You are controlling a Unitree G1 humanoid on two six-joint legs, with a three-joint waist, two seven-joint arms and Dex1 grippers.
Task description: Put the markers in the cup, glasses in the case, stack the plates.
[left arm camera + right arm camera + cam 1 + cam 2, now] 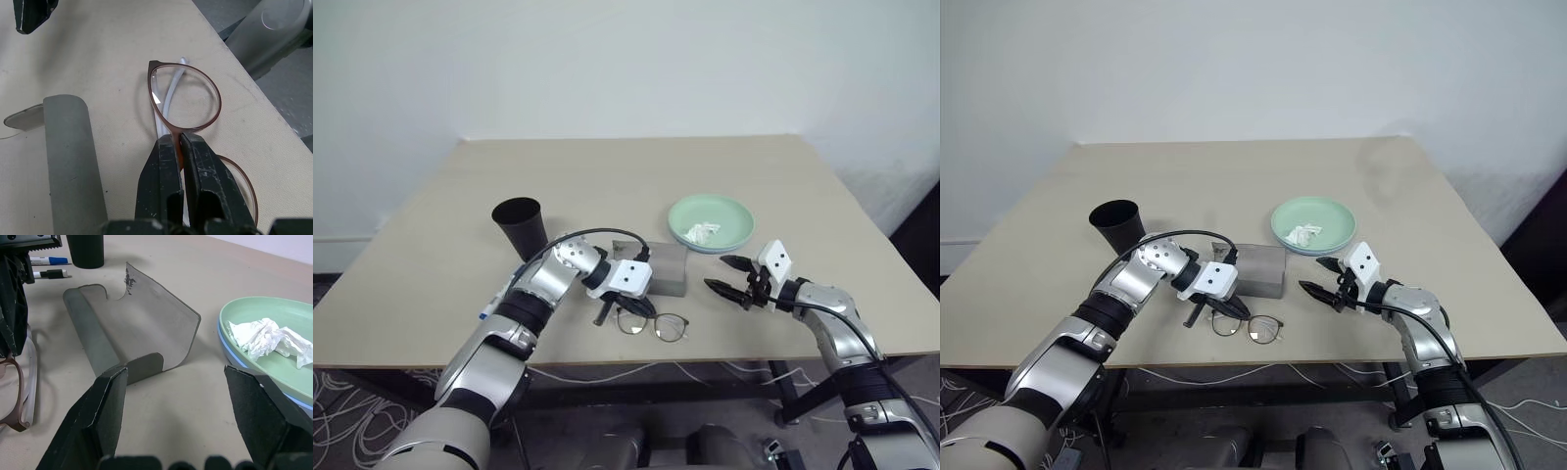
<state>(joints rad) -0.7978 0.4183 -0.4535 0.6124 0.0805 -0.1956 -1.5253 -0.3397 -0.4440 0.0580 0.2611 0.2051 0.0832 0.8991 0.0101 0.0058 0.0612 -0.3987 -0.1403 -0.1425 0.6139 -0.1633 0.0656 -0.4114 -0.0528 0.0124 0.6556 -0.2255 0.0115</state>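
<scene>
Left fingers (182, 161) clamped on glasses (188, 105) bridge, near lens half hidden; right fingers (110, 406) apart.

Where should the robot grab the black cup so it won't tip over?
Probably around its upper wall just under the rim, coming from the side. The cup stands upright on the table, mouth up, and widens toward the top, so fingers closed around it there would catch under the wider rim rather than slide off.
</scene>
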